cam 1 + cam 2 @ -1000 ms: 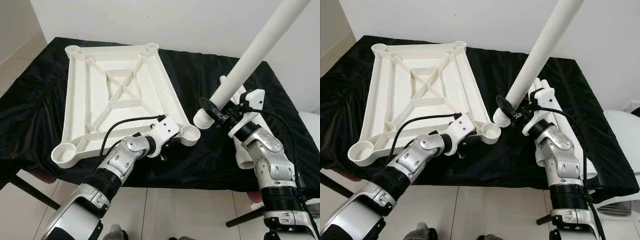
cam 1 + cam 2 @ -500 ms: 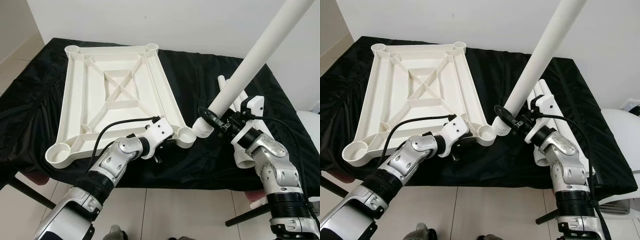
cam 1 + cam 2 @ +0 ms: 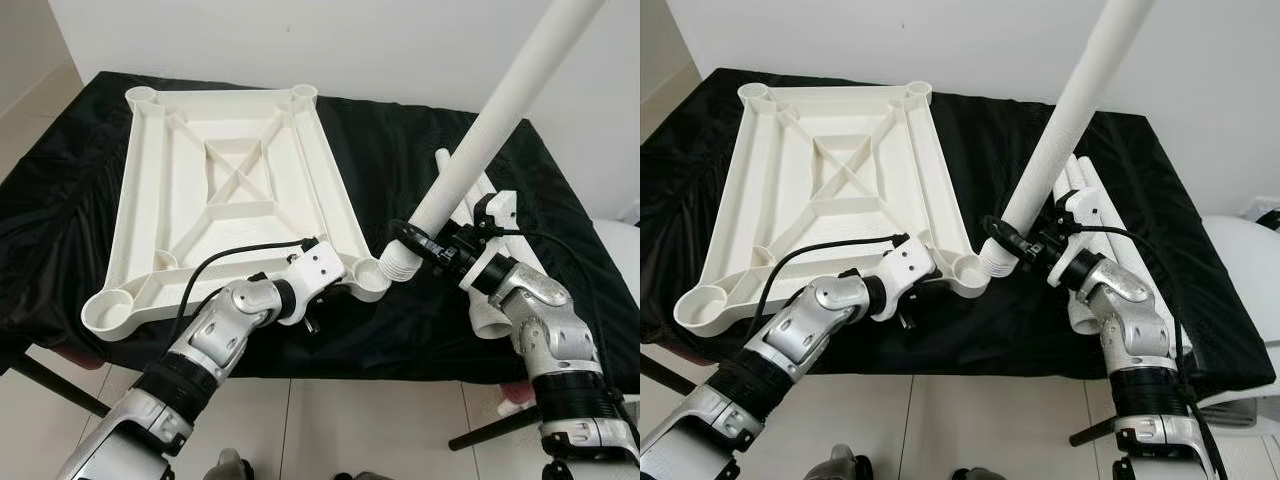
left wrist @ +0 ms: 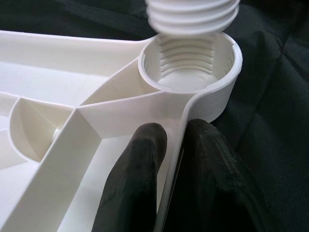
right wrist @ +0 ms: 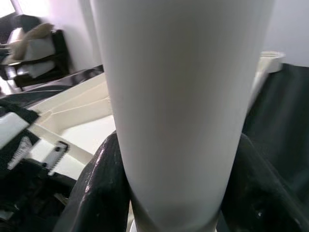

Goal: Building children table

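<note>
The white tabletop (image 3: 225, 190) was seen lying upside down on the black-draped surface (image 3: 420, 150), ribs up, filling the upper left and centre of the head views, with a round socket at each corner.

Lower left of centre: the left gripper (image 4: 169, 159) was clamped on the tabletop's rim wall just beside the near-right corner socket (image 4: 190, 65). One finger lay inside the wall and one outside, drawn in narrow against the plastic. The tabletop was judged to be steadied by this hold.

Centre: the socket's inner thread was visible and nothing was seated in it. The threaded end (image 4: 192, 14) of the table leg (image 3: 490, 120) was seen directly at the socket mouth, just above the rim; actual contact could not be made out.

Right of centre: the leg was held by the right gripper (image 3: 437, 247) just above its threaded end, with the fingers closed around the tube on both sides (image 5: 96, 193). The leg's long axis ran from the socket up toward the upper right corner of the frame, clearly tilted away from the socket's own axis.

Right: spare legs (image 3: 1090, 205) lay on the surface behind the right arm.

Judgement: the coming move was taken to hinge on that tilt. The leg would need to be brought upright over the socket before the threads could be started, otherwise cross-threading seemed likely. The right arm carried the leg; the left only braced.
</note>
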Robot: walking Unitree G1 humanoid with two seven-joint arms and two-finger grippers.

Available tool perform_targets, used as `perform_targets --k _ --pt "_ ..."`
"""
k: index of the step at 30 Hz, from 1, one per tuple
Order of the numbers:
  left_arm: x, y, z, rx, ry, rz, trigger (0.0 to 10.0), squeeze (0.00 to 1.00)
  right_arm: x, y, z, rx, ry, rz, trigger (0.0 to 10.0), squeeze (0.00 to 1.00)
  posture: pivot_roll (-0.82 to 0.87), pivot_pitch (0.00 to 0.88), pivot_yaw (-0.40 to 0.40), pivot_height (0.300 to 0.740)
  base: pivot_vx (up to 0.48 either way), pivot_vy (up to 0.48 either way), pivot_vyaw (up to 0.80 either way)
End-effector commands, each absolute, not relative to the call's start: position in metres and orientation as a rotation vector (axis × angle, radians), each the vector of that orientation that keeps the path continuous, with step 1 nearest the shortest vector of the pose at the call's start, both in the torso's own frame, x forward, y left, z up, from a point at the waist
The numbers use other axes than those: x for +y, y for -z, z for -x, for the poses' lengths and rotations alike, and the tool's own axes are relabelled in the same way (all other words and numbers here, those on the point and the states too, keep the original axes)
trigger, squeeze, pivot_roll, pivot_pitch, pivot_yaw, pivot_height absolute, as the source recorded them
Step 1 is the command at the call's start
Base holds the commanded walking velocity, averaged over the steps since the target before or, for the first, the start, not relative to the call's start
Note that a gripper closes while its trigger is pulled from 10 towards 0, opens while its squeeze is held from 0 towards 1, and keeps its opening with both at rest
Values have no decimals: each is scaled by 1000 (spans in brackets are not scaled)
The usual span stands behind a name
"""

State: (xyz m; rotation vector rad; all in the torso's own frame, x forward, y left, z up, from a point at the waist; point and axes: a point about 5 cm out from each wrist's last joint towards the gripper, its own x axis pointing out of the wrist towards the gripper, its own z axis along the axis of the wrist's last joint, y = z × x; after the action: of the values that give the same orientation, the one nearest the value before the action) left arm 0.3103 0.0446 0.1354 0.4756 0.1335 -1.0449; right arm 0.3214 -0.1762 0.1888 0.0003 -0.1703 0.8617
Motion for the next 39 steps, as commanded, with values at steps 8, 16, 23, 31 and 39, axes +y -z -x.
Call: perform_targets --k 8,16,23,31,39 --pt "31 -129 -295 174 1163 -487 10000 0 -160 -189 -325 -161 -977 31 10000 0 -20 133 -97 740 0 0 0" --pt "27 -130 -290 175 1158 -480 10000 0 -162 -180 -322 -126 -991 45 10000 0 -25 143 -95 740 0 0 0" --pt "26 -131 -288 168 1146 -500 10000 0 -163 -167 -315 -113 -956 60 10000 0 -31 145 -84 740 0 0 0" --pt "25 -126 -285 176 1116 -532 10000 0 -157 -162 -310 -131 -929 38 10000 0 -36 145 -73 740 0 0 0" --pt "31 -119 -287 210 1066 -543 10000 0 -149 -163 -300 -158 -918 10 10000 0 -47 142 -50 740 0 0 0"
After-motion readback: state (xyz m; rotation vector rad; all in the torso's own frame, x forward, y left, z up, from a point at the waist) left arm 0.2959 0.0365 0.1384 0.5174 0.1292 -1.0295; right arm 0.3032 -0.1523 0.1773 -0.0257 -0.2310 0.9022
